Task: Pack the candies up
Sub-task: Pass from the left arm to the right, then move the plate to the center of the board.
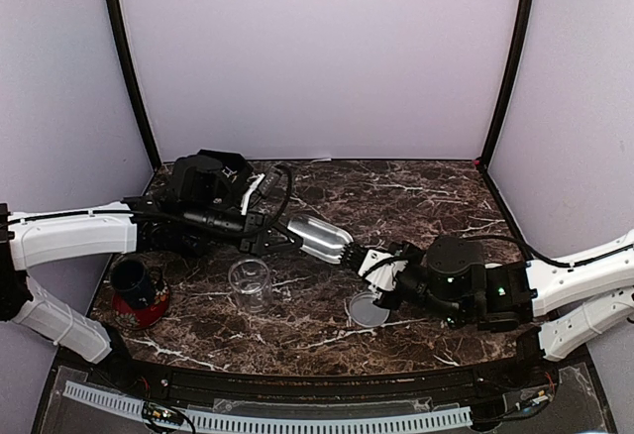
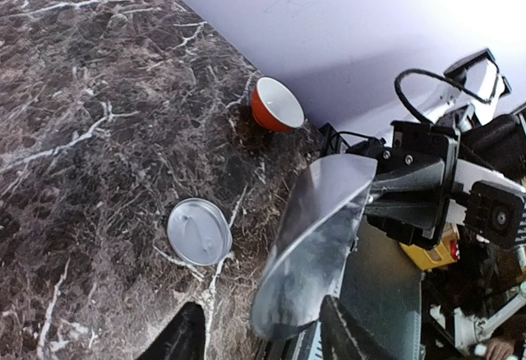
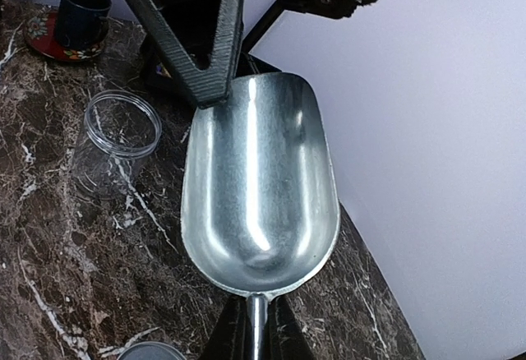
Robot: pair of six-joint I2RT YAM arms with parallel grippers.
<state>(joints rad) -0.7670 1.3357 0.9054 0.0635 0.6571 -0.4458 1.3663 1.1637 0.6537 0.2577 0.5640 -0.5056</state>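
No candies show in any view. My right gripper [image 1: 369, 259] [image 3: 258, 327] is shut on the handle of an empty metal scoop [image 1: 319, 237] [image 3: 259, 187], held level above the table and pointing left. My left gripper [image 1: 275, 239] [image 2: 261, 306] is open at the scoop's front end [image 2: 316, 237]; the rim lies between its spread fingers [image 2: 179, 335], and one finger [image 3: 197, 31] sits over the scoop's tip. An empty clear jar [image 1: 250, 283] [image 3: 122, 130] stands upright just in front of the scoop. Its round lid [image 1: 367, 309] [image 2: 199, 231] lies flat on the marble.
A dark blue cup [image 1: 132, 277] [image 3: 84, 6] stands on a red saucer [image 1: 149, 307] at the left front. An orange bowl [image 2: 275, 103] with a white inside sits near the right wall; its contents are hidden. Purple walls close in the table.
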